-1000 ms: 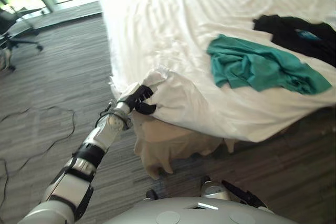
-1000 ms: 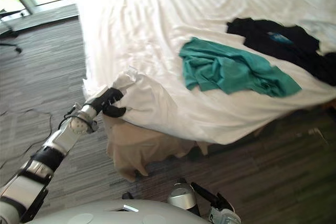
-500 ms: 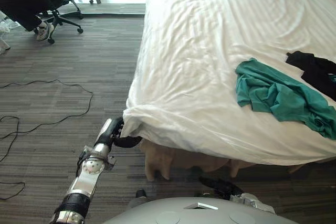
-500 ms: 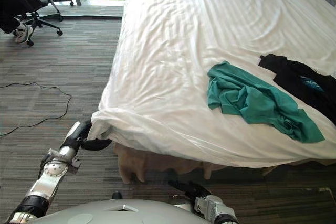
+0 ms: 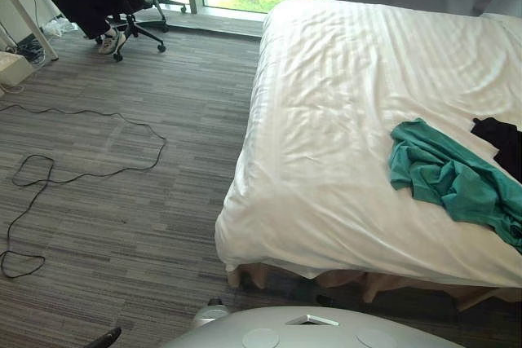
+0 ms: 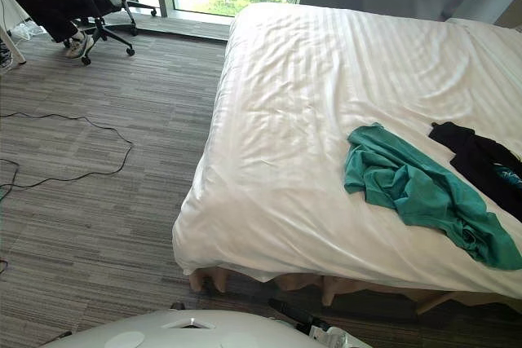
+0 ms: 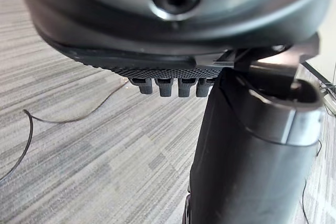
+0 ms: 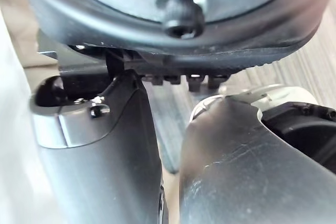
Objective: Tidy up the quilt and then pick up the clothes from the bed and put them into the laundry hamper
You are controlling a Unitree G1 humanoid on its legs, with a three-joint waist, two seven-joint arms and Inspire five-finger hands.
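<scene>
Quilt point(image 6: 326, 120) lies flat and smooth, so tidying looks done imo. Green shirt point(image 6: 408, 189) and black garment point(image 6: 481, 156) sit on it, off to right, untouched. Left hand point(image 7: 173, 72) and right hand point(image 8: 178, 72) hang low over floor point(image 7: 79, 145), fingers relaxed, empty. Clothes probably next.

Clothes point(image 6: 424, 193) lie on the quilt point(image 6: 326, 79), right side

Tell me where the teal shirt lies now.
In the eye views the teal shirt lies crumpled on the white quilt, on the robot's right, just left of the black garment.
</scene>
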